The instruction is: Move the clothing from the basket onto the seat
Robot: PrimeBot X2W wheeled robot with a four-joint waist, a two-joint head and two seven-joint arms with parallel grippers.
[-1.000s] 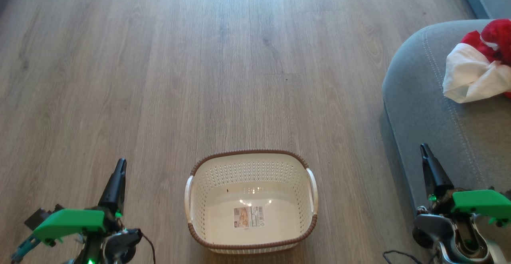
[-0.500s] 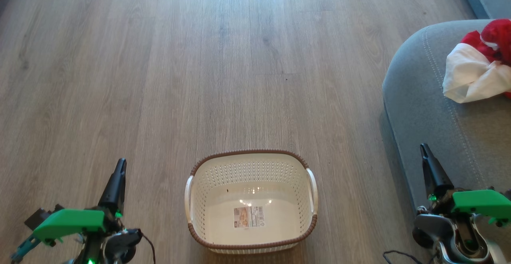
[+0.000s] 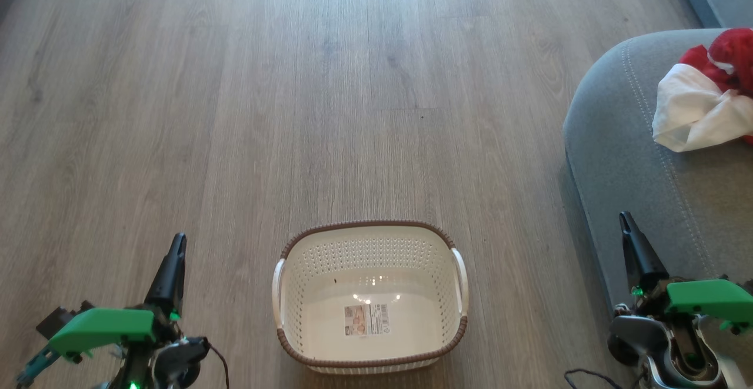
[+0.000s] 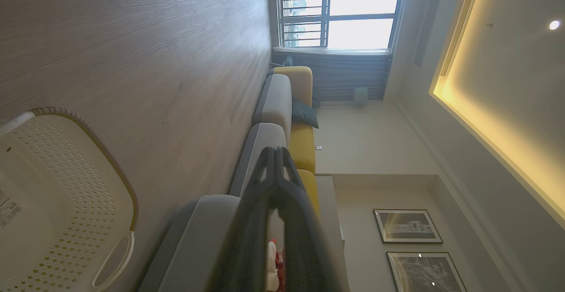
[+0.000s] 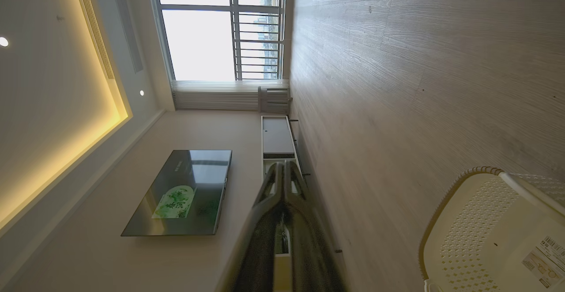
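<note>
My left gripper (image 3: 176, 245) and right gripper (image 3: 625, 219) sit closed and empty, the basket (image 3: 370, 224) between them. The clothing (image 3: 694, 109) lies on the seat (image 3: 623, 159) beyond my right fingers (image 3: 638, 253). It looks light and limp, probably best pinched at a fold.

Label (image 3: 366, 319) on basket (image 3: 370, 227) floor: print too small, unreadable.

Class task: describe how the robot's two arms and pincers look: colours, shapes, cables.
The left pincer and right pincer are each long, dark, tapering fingers. Behind each sits a bright green plastic cover, with a small green light and grey metal wrist parts. A thin black cable trails from each wrist.
</note>
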